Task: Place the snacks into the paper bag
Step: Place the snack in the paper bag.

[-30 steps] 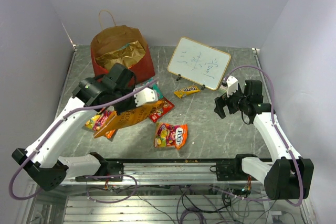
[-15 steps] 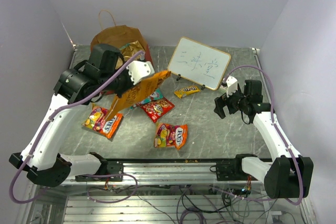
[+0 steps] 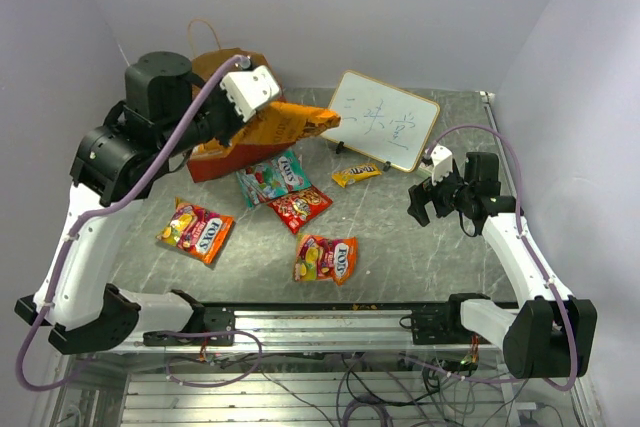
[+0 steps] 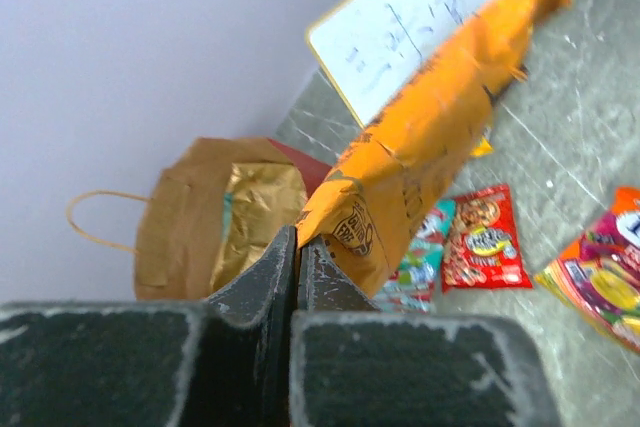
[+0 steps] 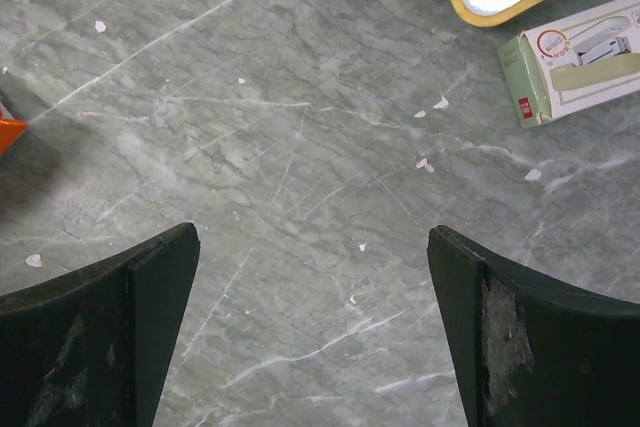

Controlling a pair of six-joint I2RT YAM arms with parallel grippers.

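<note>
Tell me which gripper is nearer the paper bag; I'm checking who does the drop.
Left. The left gripper, shut on the orange chip bag, hangs just by the paper bag's mouth; the right gripper hovers open far off, past the whiteboard.

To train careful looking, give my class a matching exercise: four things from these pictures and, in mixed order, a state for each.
1 orange chip bag
2 paper bag
3 whiteboard
4 right gripper

A open above the table
B pinched in the left gripper, off the table
C gold packet inside
D handwriting on it

Pairs: 1-B, 2-C, 3-D, 4-A
</note>
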